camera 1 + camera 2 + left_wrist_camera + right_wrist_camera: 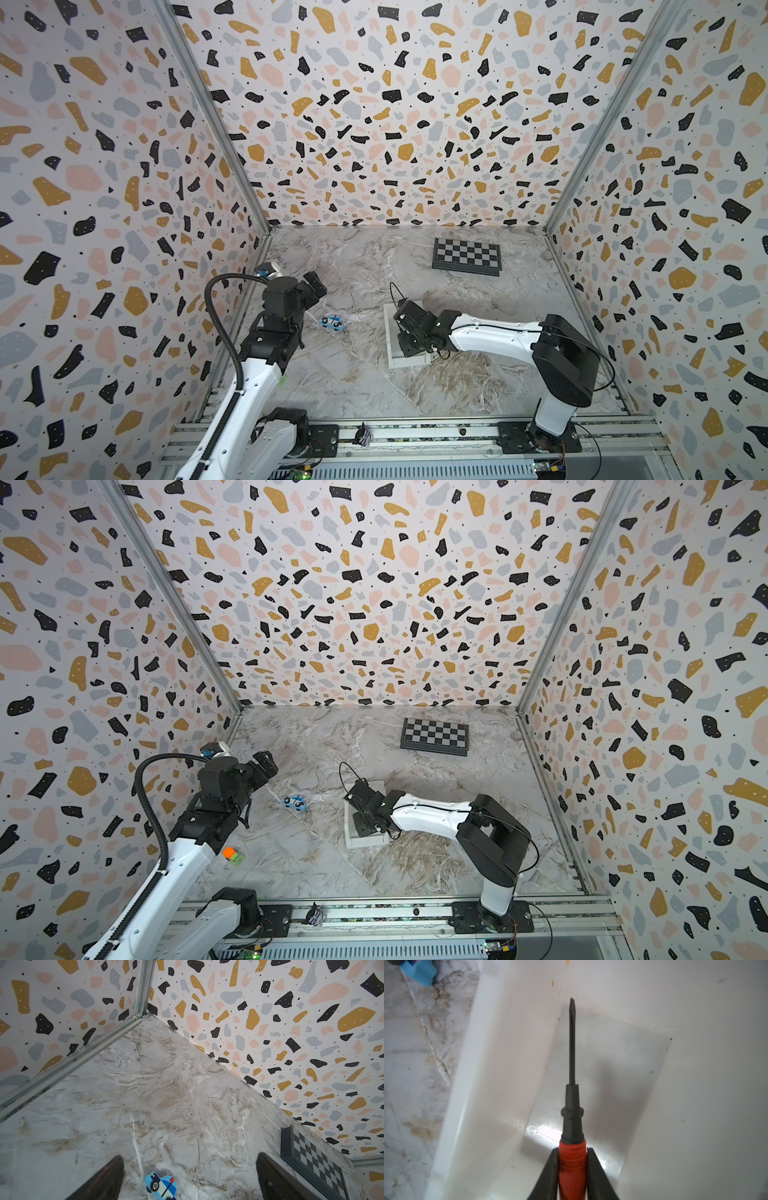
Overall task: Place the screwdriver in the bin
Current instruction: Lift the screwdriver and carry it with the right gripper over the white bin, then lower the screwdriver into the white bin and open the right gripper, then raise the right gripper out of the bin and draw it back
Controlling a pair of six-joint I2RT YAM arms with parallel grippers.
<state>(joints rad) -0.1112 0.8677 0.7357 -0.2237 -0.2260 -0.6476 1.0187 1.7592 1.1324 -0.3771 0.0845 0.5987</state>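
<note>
Plainly, the right gripper (572, 1149) clamps the screwdriver (572, 1105) handle over the bin (500, 1064).

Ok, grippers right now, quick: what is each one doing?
Left gripper: open, holding nothing.
Right gripper: shut on the screwdriver, over the bin.

Terrazzo-patterned walls (374, 104), marbled floor (365, 386), metal corner post (146, 985)

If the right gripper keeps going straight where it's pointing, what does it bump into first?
Probably the bin. The right gripper holds the screwdriver pointing into it, so the tip would likely hit the bin's white inside first. Floor or wall, I cannot tell.
</note>
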